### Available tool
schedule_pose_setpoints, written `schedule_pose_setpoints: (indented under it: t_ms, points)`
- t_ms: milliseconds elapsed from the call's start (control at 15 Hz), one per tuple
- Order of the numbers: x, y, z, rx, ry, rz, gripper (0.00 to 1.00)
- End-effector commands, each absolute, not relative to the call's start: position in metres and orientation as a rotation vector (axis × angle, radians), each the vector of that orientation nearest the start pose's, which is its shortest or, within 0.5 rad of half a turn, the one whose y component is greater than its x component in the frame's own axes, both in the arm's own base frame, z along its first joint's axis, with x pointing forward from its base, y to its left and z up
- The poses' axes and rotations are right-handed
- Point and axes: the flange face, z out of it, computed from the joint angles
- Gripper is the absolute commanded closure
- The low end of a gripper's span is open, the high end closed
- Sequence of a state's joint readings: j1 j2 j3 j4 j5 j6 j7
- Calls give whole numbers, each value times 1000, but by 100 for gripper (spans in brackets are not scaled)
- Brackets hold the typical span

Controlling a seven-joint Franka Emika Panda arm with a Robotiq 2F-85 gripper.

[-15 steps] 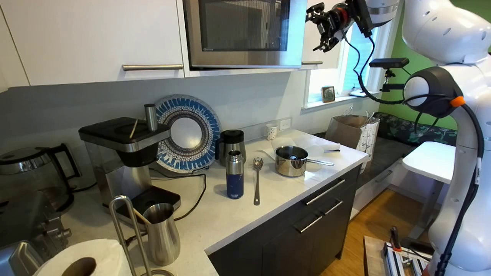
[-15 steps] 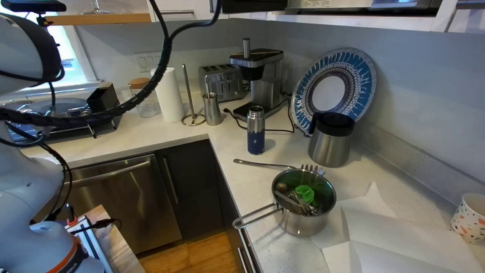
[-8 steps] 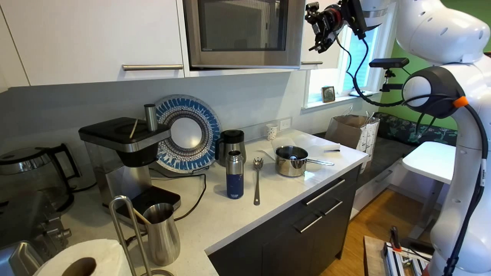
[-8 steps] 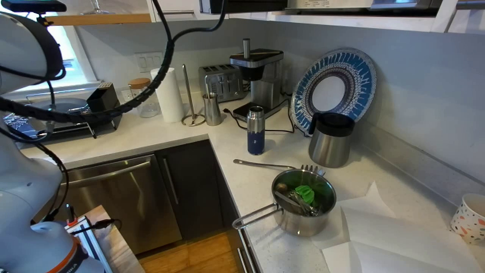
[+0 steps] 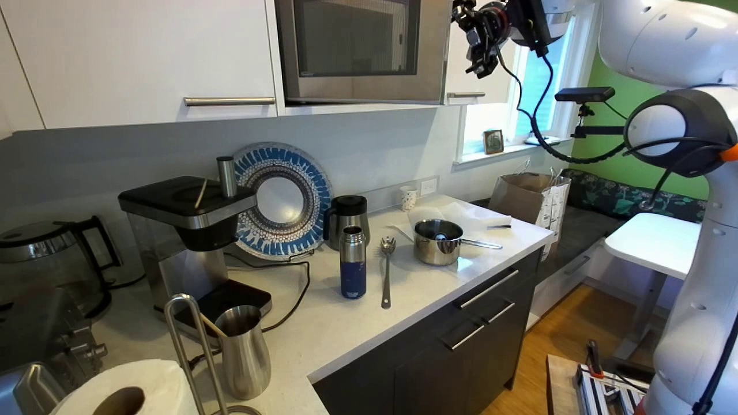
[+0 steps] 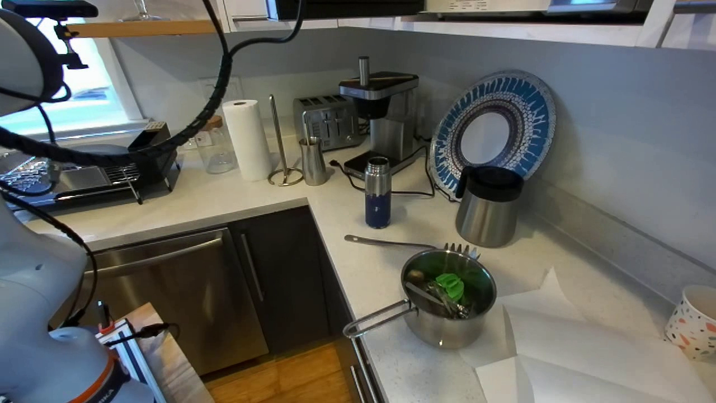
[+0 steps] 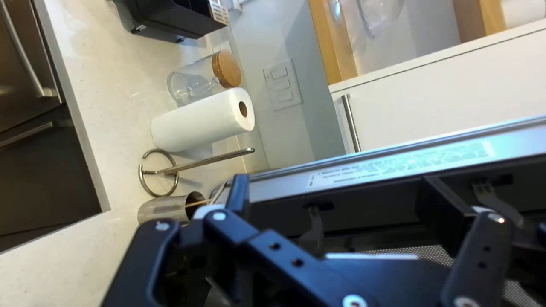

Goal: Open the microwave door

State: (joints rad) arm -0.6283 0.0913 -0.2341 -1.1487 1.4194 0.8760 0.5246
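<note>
The microwave door [image 5: 357,40], a dark window in a steel frame, stands partly open in an exterior view. It shows as a dark panel [image 6: 347,8] at the top edge of an exterior view, swung out from the microwave [image 6: 514,5]. The wrist view shows the door's free edge and dark inner side with latch hooks [image 7: 384,170]. My gripper [image 5: 470,40] is at the door's free edge, on its inner side. In the wrist view the gripper [image 7: 341,204] has its fingers wide apart with nothing between them. Whether a finger touches the door cannot be told.
White cabinets [image 5: 138,63] flank the microwave. Below, the counter holds a coffee machine [image 5: 184,213], a blue bottle [image 5: 353,271], a carafe [image 6: 489,207], a pot [image 6: 447,324] and a paper roll [image 7: 200,119]. A cable [image 6: 212,106] hangs from the arm.
The door has swung farther out from the microwave, its free edge moving left in both exterior views. My gripper has moved left with it, while the arm's elbow has shifted away from the counter.
</note>
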Motion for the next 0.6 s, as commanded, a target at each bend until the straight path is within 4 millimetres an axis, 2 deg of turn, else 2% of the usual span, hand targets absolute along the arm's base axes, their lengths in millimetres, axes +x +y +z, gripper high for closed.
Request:
schedule_pose_setpoints:
  t_ms: [0,267,400,533]
  points:
    - [398,-205,826,-1808,492,154,0]
    - [396,-171,834,-1829,440,160,0]
    - [395,-176,842,-1884,497,59,0]
    - [391,-195,847,-1940,561,-53,0]
